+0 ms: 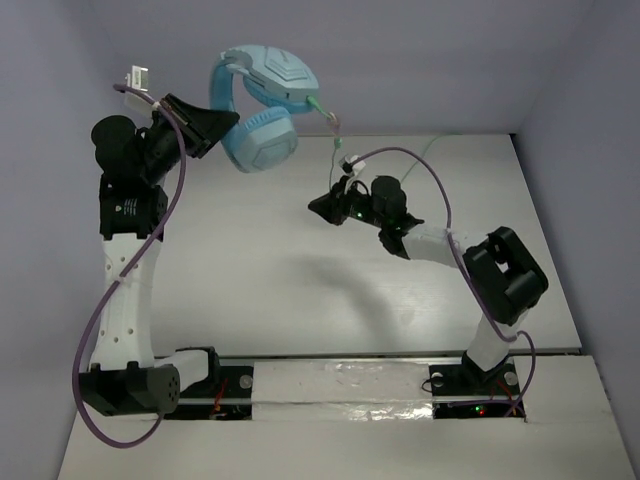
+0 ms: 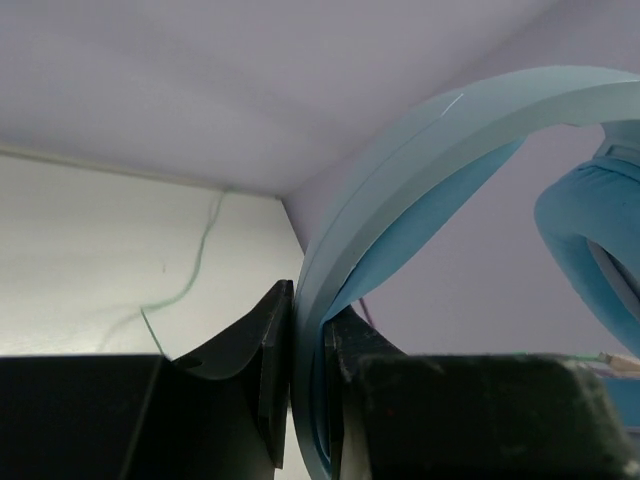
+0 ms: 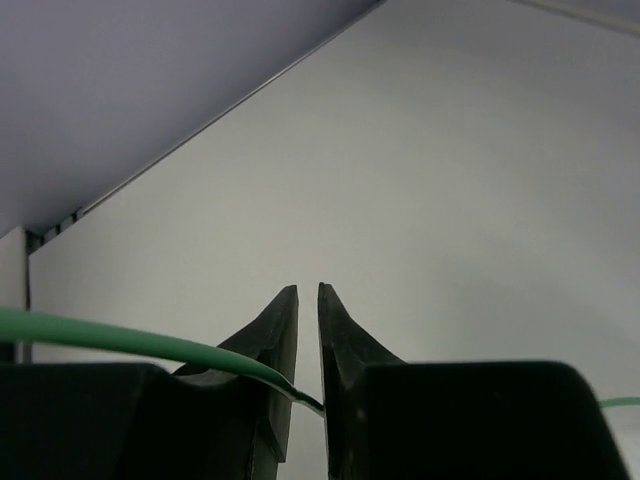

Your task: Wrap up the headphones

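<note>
Jaws of the left gripper (image 1: 228,120) clamp the headband (image 2: 420,150) of the headphones (image 1: 265,100), held up over the desk (image 1: 300,300) at its far left. Right gripper (image 3: 308,300) jaws stand narrow around the green cable (image 3: 100,335); whether they pinch it is unclear.

left gripper (image 2: 306,375) clamps headphones (image 2: 400,170) headband; cable (image 2: 190,270) trails on table (image 2: 80,250)

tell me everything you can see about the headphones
The headphones are light blue, smooth plastic by the look, with a wide headband and two large earcups. The left gripper is shut on the headband and holds them up near the back wall. A thin pale-green cable runs from one earcup to the right gripper, which pinches it between its fingers.
</note>
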Robot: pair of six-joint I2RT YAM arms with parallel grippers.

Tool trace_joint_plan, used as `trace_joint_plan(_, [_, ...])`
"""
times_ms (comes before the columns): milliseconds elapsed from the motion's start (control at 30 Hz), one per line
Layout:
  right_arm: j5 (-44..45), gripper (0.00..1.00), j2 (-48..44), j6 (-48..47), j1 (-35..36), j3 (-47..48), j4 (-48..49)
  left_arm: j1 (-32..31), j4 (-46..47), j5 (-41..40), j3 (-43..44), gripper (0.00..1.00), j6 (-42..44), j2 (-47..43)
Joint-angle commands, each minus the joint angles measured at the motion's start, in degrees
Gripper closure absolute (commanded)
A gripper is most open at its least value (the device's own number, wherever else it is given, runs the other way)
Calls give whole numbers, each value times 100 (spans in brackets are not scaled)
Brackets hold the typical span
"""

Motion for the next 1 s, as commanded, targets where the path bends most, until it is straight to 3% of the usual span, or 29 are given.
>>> trace_joint_plan(0, [177,80,-338,581,388,-374,538,7,1218,-1271,-231,100,-904,41])
trace_joint_plan(200, [213,55,-847,1206,784,-841,389,7,1754,-2372,-899,100,-1106,401])
trace_joint_plan(267, [91,51,-979,1294,846,-876,169,-46,1956,-2487,-1188,100,-1299,498])
trace_joint_plan(367, [-102,60,-1032,1268,1091,-815,-59,-230,2440,-2697,-1662,100,-1607,490])
trace_joint_plan(433, [-34,71,-1006,1215,1381,-649,-348,-362,2546,-2951,-1839,100,-1686,455])
trace_joint_plan(600, [-191,78,-997,1188,2058,-665,-289,-363,2826,-3094,-2165,100,-1940,323])
trace_joint_plan(733, [888,72,-1391,655,2006,-762,-602,-363,2671,-2865,-2210,100,-1749,-19])
trace_joint_plan(767, [864,75,-1480,557,1849,-719,-770,-363,2548,-2935,-2114,100,-1617,-90])
trace_joint_plan(800, [698,89,-1559,495,1734,-683,-885,-363,2312,-3005,-2069,100,-1485,-265])
trace_joint_plan(833, [531,95,-1664,520,1638,-666,-938,-363,2205,-3101,-2016,100,-1206,-345])
trace_joint_plan(900, [39,94,-1648,626,1575,-604,-947,-363,1924,-3234,-1841,100,-984,-433])
trace_joint_plan(933, [-154,85,-1578,652,1575,-386,-1261,-363,1888,-3286,-1805,100,-870,-468])
trace_joint_plan(967, [-382,84,-1430,731,1575,-332,-1333,-363,1844,-3391,-1701,100,-817,-469])
